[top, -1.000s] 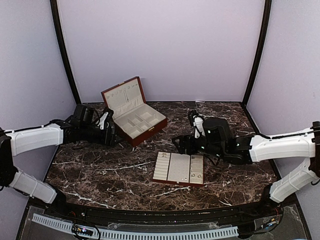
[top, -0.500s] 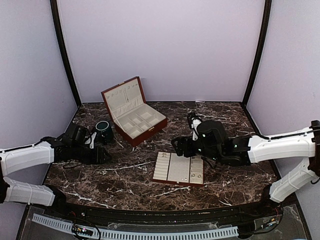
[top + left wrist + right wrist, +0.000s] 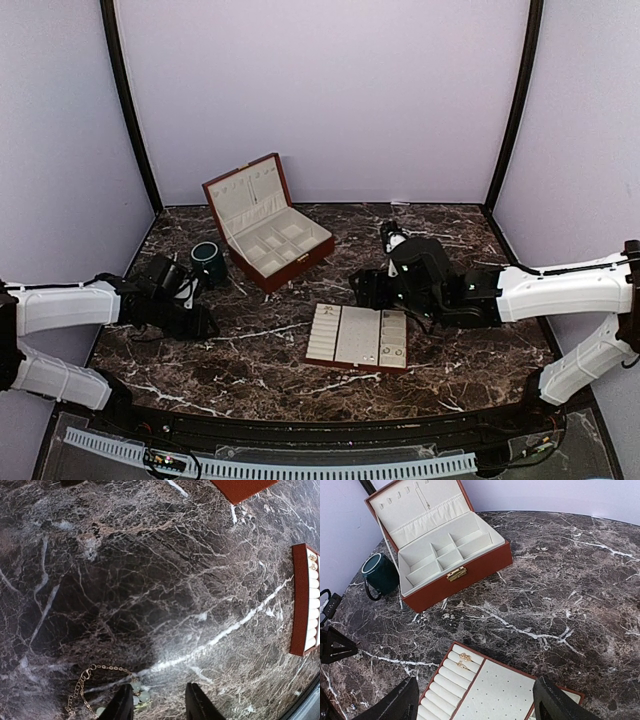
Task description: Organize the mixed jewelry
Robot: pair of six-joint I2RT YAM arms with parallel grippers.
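Observation:
A thin gold chain (image 3: 102, 669) with pale green beads (image 3: 139, 696) lies on the marble, touching the left finger of my left gripper (image 3: 160, 706). That gripper is open and empty, low over the table (image 3: 203, 322). Two small gold rings (image 3: 464, 657) sit in the ring rolls of the flat cream-lined tray (image 3: 492, 692). A few tiny pieces (image 3: 392, 352) lie at the right end of the tray (image 3: 340, 335). My right gripper (image 3: 475, 707) is wide open and empty high above the tray's far edge (image 3: 362, 290).
The red-brown wooden box (image 3: 268, 228) stands open at the back left, with cream compartments (image 3: 445, 555). A dark green cup (image 3: 207, 262) stands left of the box, also in the right wrist view (image 3: 379, 574). The tray's end shows in the left wrist view (image 3: 304, 605).
My left arm has drawn back from beside the box toward the near left, uncovering the green cup, and now points low at the table. My right gripper has barely shifted.

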